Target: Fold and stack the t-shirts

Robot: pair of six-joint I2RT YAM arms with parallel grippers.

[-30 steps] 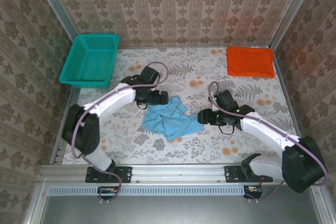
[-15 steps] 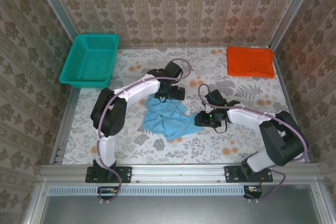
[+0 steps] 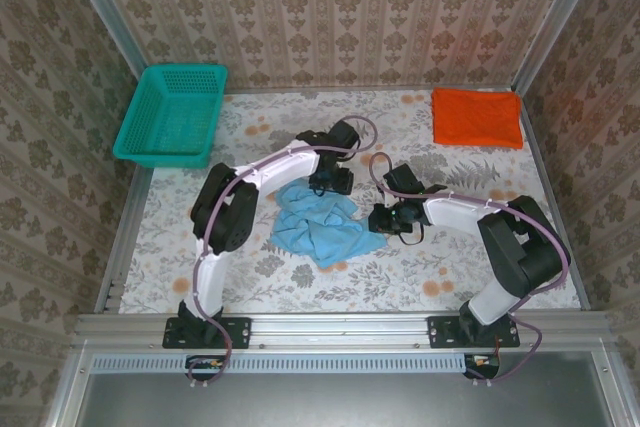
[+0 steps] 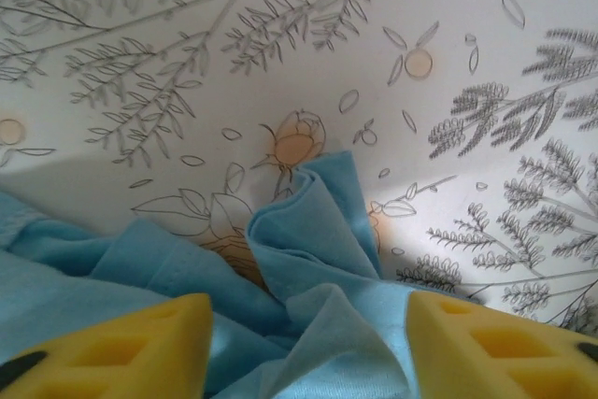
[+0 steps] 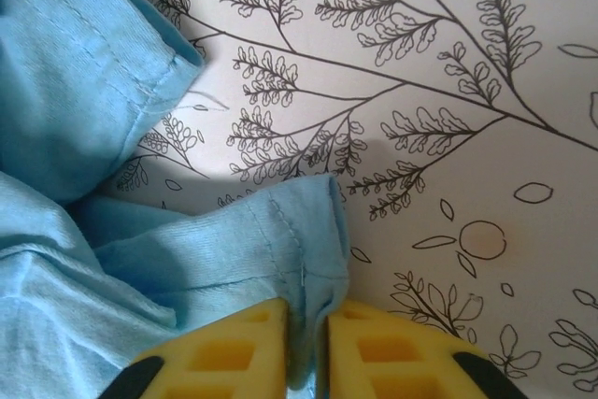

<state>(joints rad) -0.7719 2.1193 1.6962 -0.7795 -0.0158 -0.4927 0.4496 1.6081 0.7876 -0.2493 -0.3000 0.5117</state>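
The right jaws, wider a moment ago, now pinch a hem of the light blue t-shirt [image 3: 318, 229] crumpled mid-bench [image 3: 300, 282], while the left jaws straddle its far fold half-open, readying a spread.

Light blue shirt [image 3: 318, 225], plain, sat centre frame in the top view. Orange shirt [image 3: 477, 117] was bright and unpatterned, upper right. Basket [image 3: 172, 115] was teal mesh, upper left. Table [image 3: 400, 277] was white with grey fern sprigs and orange blossoms. Walls [image 3: 330, 17] were beige damask. Left gripper [image 4: 308, 352] and right gripper [image 5: 306, 343] had yellow fingers.
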